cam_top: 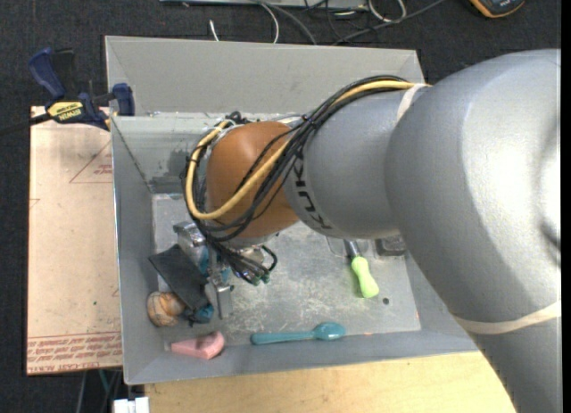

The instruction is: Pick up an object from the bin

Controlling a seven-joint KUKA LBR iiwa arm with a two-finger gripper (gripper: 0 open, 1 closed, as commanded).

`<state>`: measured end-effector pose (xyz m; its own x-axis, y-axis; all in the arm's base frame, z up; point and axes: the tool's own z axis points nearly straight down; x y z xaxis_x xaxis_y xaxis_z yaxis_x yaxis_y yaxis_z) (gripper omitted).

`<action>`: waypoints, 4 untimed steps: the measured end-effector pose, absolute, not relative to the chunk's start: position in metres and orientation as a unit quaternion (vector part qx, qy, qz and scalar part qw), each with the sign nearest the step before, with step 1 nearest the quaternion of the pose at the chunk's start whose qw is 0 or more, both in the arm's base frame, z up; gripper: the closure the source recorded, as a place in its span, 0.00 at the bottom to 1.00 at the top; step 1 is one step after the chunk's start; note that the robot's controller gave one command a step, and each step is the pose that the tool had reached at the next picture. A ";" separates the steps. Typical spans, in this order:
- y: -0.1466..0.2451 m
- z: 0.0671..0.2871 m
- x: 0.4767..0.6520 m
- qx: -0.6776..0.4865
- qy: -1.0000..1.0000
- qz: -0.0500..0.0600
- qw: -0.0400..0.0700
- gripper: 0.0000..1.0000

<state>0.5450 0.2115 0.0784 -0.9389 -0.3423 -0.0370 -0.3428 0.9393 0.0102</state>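
Dark carpet strewn with cables surrounds the work area. Largest is the grey arm (419, 179), reaching from the right into the metal bin (134, 224), its orange wrist cover (250, 179) above the bin's left half. Below it the gripper (218, 300) is low in the near-left corner, just beside a black flat piece (177, 276) and a small teal bit (202, 315); whether it is apart or together I cannot tell (the wrist hides too much). Nothing looks lifted, so the pick seems not yet done. A teal spoon (299, 335) lies along the near wall, a green-handled tool (364, 279) to the right, a pink lump (198, 346) and a brown ball (162, 307) near-left.
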 end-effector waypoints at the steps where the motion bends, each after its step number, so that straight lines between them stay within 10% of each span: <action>1: 0.207 0.076 0.560 -0.239 0.971 0.011 0.013 0.00; 3: 0.209 0.076 0.561 -0.090 0.996 0.011 0.015 0.00; 4: 0.216 0.076 0.557 -0.220 0.975 0.011 0.011 1.00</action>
<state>0.5570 0.2160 0.0759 -0.9025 -0.4299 -0.0260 -0.4303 0.9025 0.0161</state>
